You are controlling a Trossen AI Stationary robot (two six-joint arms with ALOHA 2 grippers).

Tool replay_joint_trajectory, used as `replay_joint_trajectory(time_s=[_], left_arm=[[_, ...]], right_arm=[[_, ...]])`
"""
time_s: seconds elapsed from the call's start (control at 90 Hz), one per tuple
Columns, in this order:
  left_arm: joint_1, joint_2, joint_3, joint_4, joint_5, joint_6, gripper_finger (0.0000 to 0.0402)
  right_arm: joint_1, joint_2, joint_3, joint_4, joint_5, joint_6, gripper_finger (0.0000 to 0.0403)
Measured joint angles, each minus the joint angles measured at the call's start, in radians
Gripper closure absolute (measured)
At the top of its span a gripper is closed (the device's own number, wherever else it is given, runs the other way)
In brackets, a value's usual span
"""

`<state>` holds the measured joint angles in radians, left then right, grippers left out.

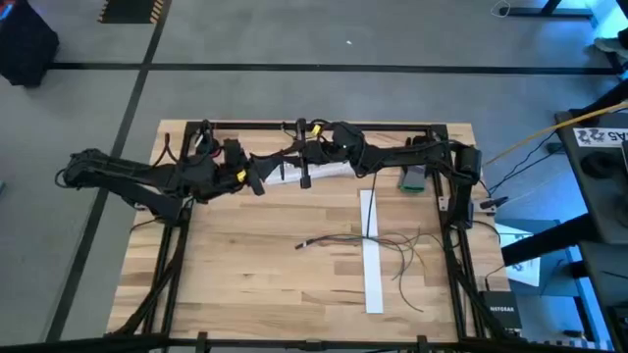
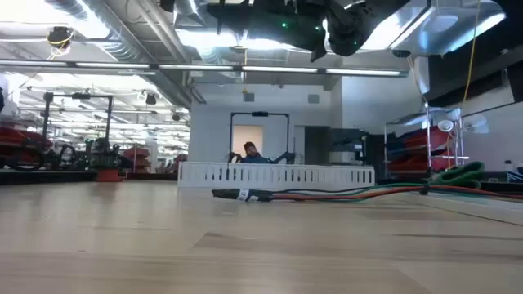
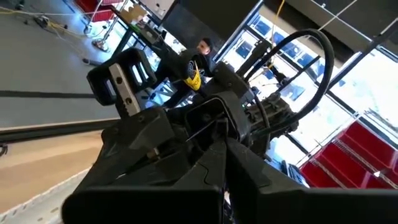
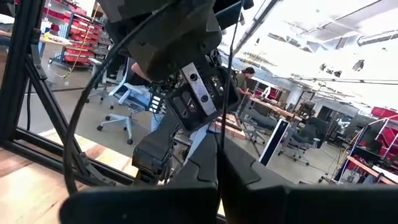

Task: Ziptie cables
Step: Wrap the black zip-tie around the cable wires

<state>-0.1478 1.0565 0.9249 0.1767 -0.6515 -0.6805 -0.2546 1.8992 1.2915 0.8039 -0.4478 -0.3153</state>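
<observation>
tying done: cables (image 1: 378, 243) bundled on the worktop (image 1: 255, 284), a zip tie on them. left pincer (image 1: 257, 181) and right pincer (image 1: 306, 176) both pinched together, parked high at the back, nothing gripped.

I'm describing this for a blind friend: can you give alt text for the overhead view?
Two dark robot arms meet at the far edge of a wooden table, left gripper and right gripper close together. Thin cables lie zip-tied together nearer, across a white strip.
</observation>
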Motion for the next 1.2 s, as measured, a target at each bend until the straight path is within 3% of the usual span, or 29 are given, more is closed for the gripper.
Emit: replay_joint_trajectory(time_s=[1.2], left_arm=[[0.01, 0.006, 0.0, 0.033, 0.016, -0.02, 0.0401]], right_arm=[[0.0, 0.0, 0.0, 0.0, 0.008, -0.031, 0.0403]])
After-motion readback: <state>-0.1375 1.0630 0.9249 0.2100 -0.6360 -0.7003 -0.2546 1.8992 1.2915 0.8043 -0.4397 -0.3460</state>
